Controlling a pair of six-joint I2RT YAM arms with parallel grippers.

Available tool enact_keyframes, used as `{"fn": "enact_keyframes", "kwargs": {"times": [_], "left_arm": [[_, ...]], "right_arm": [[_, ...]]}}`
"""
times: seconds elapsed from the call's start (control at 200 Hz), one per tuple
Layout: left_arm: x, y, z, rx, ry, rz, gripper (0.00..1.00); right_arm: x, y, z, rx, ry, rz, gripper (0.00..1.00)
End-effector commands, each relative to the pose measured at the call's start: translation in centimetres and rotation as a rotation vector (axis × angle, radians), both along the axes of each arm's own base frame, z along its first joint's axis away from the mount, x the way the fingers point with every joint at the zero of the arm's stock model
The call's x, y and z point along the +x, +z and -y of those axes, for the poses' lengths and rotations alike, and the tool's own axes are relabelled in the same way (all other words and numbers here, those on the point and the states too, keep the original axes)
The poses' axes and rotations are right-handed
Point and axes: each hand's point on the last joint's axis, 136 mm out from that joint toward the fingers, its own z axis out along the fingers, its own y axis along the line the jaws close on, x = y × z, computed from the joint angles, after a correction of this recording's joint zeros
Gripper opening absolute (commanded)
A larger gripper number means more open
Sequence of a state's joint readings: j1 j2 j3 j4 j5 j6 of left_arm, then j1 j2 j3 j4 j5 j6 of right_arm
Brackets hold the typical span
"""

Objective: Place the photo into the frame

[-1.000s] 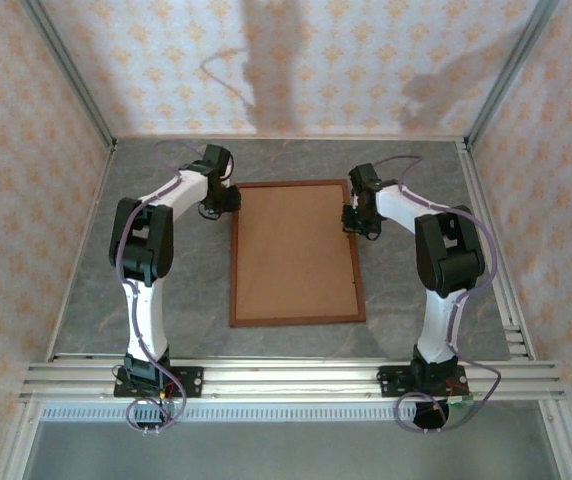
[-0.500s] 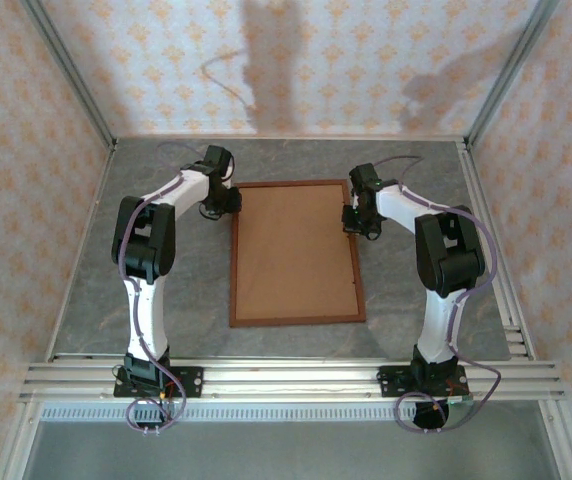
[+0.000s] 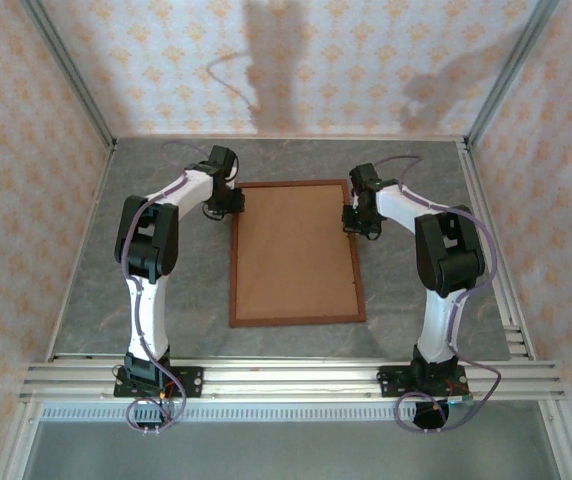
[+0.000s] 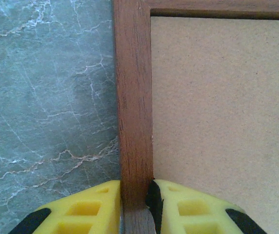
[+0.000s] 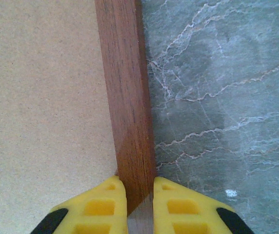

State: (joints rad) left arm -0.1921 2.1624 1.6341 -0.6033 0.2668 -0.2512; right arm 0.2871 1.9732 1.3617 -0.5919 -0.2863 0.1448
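The frame (image 3: 296, 320) lies flat on the grey marble tabletop (image 3: 196, 300), brown backing board (image 3: 294, 250) up. The left gripper (image 4: 137, 187) loosely straddles its left rail near the far corner, opening a little I think; right gripper (image 5: 139, 183) is clamped on the right rail.

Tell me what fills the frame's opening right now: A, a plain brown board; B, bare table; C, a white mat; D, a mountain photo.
A: seen from above, a plain brown board fills the frame from rail to rail.
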Motion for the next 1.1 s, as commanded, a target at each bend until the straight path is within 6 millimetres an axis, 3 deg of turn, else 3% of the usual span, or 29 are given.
{"fn": "enact_keyframes", "kwargs": {"times": [0.0, 0.315, 0.786, 0.921, 1.096], "left_arm": [[-3.0, -4.3, 1.8, 0.024, -0.076, -0.146, 0.26], [-4.0, -6.0, 2.3, 0.03, -0.095, -0.194, 0.26], [-3.5, -5.8, 3.2, 0.03, -0.119, -0.187, 0.3], [-2.1, -4.0, 3.4, 0.023, -0.099, -0.13, 0.34], [-0.3, 1.2, 1.6, 0.072, -0.031, 0.005, 0.45]], "right_arm": [[-0.3, -1.6, 0.0, -0.021, 0.001, -0.038, 0.14], [-0.4, -1.8, -0.3, -0.022, 0.008, -0.042, 0.14], [-0.4, -1.7, -0.4, -0.027, 0.011, -0.042, 0.14], [-0.3, -1.6, -0.3, -0.031, 0.01, -0.039, 0.14], [-0.6, -1.7, 0.2, -0.057, 0.005, -0.043, 0.14]]}}
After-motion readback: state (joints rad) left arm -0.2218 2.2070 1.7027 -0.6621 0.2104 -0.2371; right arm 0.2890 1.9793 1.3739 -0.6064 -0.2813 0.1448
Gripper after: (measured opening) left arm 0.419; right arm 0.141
